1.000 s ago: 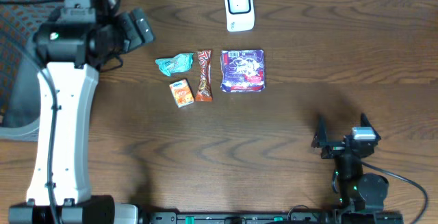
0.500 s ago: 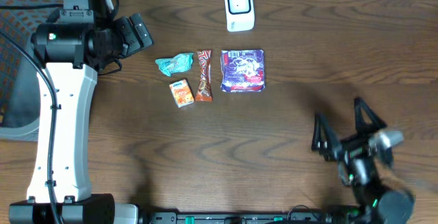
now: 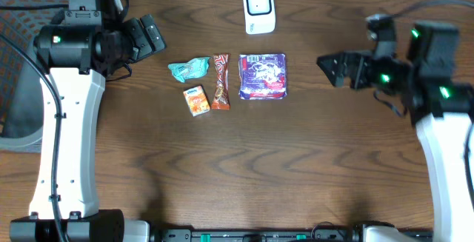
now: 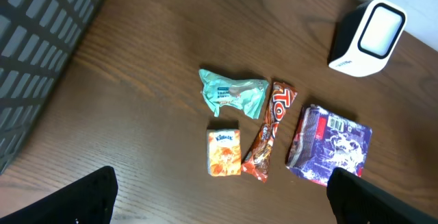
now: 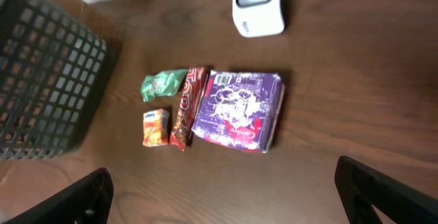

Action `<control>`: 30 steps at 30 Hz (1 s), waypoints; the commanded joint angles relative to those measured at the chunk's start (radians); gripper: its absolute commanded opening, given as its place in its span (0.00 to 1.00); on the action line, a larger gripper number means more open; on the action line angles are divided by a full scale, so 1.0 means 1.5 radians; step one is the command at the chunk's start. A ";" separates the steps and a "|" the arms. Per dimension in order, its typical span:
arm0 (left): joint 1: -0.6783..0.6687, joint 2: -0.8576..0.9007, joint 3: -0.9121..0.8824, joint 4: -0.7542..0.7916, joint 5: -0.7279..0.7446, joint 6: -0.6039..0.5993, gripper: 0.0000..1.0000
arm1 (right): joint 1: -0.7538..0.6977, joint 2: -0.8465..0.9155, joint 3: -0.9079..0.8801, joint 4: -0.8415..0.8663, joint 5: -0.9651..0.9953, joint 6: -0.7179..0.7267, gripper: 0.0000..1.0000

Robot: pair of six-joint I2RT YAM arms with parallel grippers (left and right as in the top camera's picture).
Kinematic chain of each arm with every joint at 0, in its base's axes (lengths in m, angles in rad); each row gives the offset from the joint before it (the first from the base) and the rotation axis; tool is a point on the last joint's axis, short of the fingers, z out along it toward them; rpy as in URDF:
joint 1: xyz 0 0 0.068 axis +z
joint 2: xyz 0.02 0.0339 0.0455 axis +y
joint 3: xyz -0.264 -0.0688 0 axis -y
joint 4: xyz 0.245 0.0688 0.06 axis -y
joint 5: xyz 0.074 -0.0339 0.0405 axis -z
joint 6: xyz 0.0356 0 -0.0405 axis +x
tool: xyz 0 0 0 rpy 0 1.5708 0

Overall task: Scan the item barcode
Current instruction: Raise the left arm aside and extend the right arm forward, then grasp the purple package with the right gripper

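On the brown table (image 3: 296, 168) the nearest item is the small orange box (image 3: 195, 100). The candy bar (image 3: 221, 81) lies just beside it at 2 o'clock, and the teal packet (image 3: 189, 68) at its 11 o'clock. The purple packet (image 3: 263, 75) lies at 3 o'clock from the bar. The right gripper (image 3: 331, 69) hovers at 3 o'clock from the purple packet, its jaws spread wide and holding nothing. The left gripper (image 3: 150, 33) hangs at 10 o'clock from the teal packet, also wide and empty. Farthest, at 12 o'clock from the purple packet, stands the white scanner (image 3: 258, 8).
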 commanded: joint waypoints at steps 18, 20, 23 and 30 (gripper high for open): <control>0.003 0.004 0.000 -0.002 -0.004 0.004 0.98 | 0.061 0.487 0.010 0.292 -0.292 0.095 0.83; 0.003 0.004 0.000 -0.002 -0.004 0.004 0.98 | 0.073 0.502 0.010 0.293 -0.256 0.095 0.77; 0.003 0.004 0.000 -0.002 -0.004 0.004 0.98 | 0.089 0.509 0.010 0.279 -0.185 0.095 0.64; 0.003 0.004 0.000 -0.002 -0.004 0.004 0.98 | 0.094 0.498 0.035 0.257 -0.163 0.122 0.01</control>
